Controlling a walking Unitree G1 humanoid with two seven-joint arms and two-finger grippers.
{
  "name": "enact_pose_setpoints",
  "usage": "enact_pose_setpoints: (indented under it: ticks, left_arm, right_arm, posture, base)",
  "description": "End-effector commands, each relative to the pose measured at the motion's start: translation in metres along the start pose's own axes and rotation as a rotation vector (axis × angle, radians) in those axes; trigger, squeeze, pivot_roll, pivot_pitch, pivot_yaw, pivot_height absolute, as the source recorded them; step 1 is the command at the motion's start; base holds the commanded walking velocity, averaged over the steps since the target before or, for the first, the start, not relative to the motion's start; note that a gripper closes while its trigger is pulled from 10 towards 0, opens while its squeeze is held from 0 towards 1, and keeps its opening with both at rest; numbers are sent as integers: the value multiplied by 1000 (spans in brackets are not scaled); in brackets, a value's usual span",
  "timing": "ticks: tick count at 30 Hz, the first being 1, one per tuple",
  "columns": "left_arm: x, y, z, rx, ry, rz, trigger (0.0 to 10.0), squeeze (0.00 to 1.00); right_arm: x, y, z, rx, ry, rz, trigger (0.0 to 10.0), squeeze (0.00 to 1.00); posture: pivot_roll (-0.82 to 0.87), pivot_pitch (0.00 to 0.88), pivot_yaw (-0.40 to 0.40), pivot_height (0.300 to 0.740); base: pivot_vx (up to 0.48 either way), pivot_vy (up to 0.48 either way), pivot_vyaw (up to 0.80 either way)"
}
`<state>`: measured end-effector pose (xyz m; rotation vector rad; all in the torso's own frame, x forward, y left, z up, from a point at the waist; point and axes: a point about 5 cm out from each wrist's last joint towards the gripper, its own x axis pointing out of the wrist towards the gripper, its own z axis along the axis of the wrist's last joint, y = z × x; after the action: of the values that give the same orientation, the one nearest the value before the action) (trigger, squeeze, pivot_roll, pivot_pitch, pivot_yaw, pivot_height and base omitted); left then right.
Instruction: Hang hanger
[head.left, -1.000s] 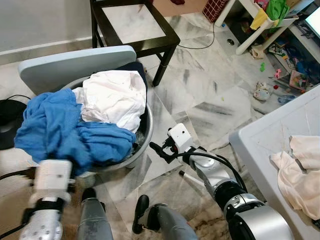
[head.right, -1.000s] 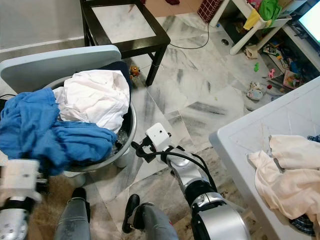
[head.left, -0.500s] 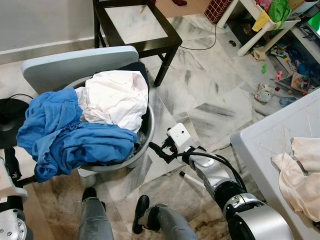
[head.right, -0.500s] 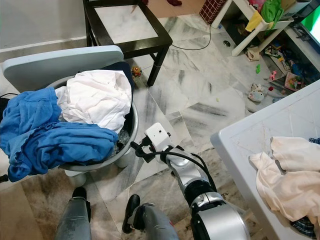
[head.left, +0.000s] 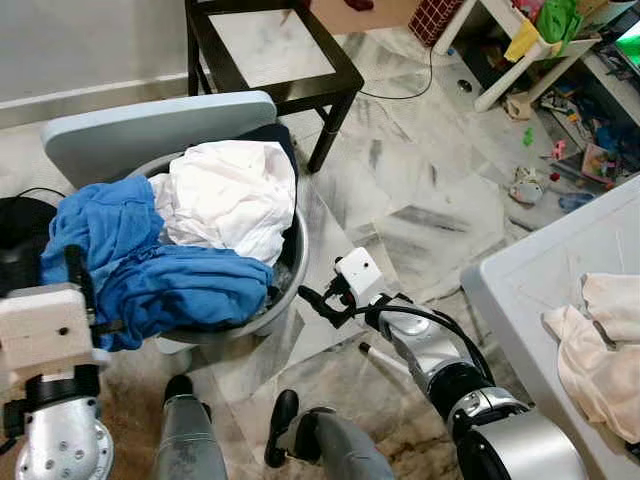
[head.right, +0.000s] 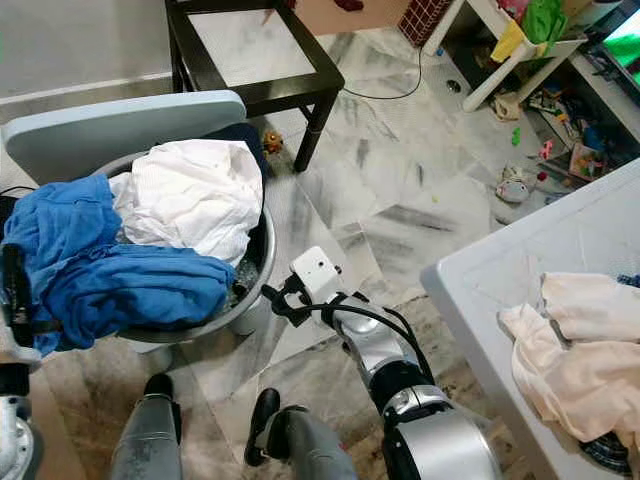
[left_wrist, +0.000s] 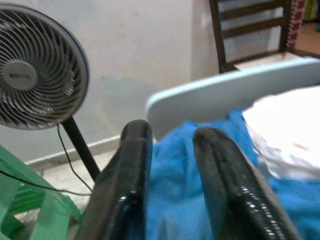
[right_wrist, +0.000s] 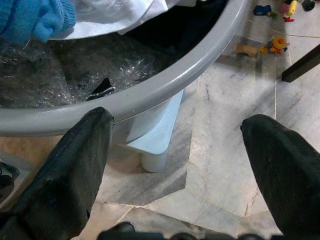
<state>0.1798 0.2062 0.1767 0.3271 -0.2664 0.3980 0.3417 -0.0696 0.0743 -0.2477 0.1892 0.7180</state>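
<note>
Blue cloth (head.left: 150, 275) lies heaped in the grey basin (right_wrist: 165, 85), just ahead of our left gripper (left_wrist: 172, 165), whose two fingers stand a narrow gap apart with nothing between them. Our right gripper (head.left: 312, 300) is spread wide and empty, just beside the basin's rim on its outer side, high over the marble floor (head.left: 420, 200).

We cannot find a hanger anywhere near either gripper; it may be buried under the laundry or lie elsewhere, so we judge the step in hand to be a search. To do it well, we should bring the left gripper down onto the blue cloth just in front of it and lift that aside instead of raking through the pile, while the right gripper holds off the rim so it does not tip the basin.

By our count: one basin, one blue cloth, one white cloth (head.left: 230, 195) beyond the blue one, one dark chair (head.left: 265, 50) farther off, one fan (left_wrist: 35, 80) past the left fingers, and one cream garment (head.left: 595, 350) well off to the right gripper's outer side.
</note>
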Motion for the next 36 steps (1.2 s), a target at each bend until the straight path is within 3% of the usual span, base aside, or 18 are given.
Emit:
enact_pose_setpoints:
  ticks: [1, 3, 4, 5, 7, 10, 20, 25, 33, 36]
  left_arm:
    - [-10, -4, 0, -12, 15, -21, 10000, 1000]
    - [-17, -5, -3, -11, 38, -37, 10000, 1000]
    - [-32, -6, -10, -14, 91, -65, 10000, 1000]
    - [-32, -6, -10, -14, 91, -65, 10000, 1000]
    - [-49, -9, -15, -30, 138, -113, 10000, 1000]
    - [-60, -13, -18, -42, 174, -151, 10000, 1000]
    - [-77, -7, -26, 7, 230, -129, 10000, 1000]
    - [-82, -2, -37, 32, 275, -102, 10000, 1000]
    - [-77, 11, -50, 69, 306, -43, 10000, 1000]
    - [-67, 22, -60, 98, 299, -11, 10000, 792]
  right_arm:
    - [-7, -2, -15, 22, 47, -16, 10000, 0]
    - [-7, -2, -15, 22, 48, -15, 10000, 0]
    - [-7, -2, -15, 21, 50, -12, 10000, 0]
    - [-7, -2, -15, 21, 50, -12, 10000, 0]
    - [-7, -1, -16, 20, 54, -5, 10000, 0]
    - [-6, 3, -17, 19, 61, 12, 10000, 0]
    - [0, 14, -14, 16, 57, 54, 10000, 0]
    - [-1, 13, -16, 16, 64, 50, 10000, 0]
    - [-3, 11, -18, 19, 74, 37, 10000, 0]
    - [-2, 12, -18, 23, 71, 32, 10000, 0]
  posture:
    - [476, 389, -318, 740]
    - [476, 389, -318, 740]
    - [476, 389, -318, 740]
    - [476, 389, -318, 740]
    - [488, 404, -323, 740]
    - [501, 417, -332, 740]
    - [533, 438, -334, 740]
    - [527, 436, -329, 740]
    - [526, 424, -318, 740]
    - [526, 421, -313, 740]
  base:
    - [0, 0, 0]
    - [0, 0, 0]
    - [0, 0, 0]
    - [0, 0, 0]
    - [0, 0, 0]
    - [0, 0, 0]
    - [0, 0, 0]
    - [0, 0, 0]
    - [0, 0, 0]
    - [0, 0, 0]
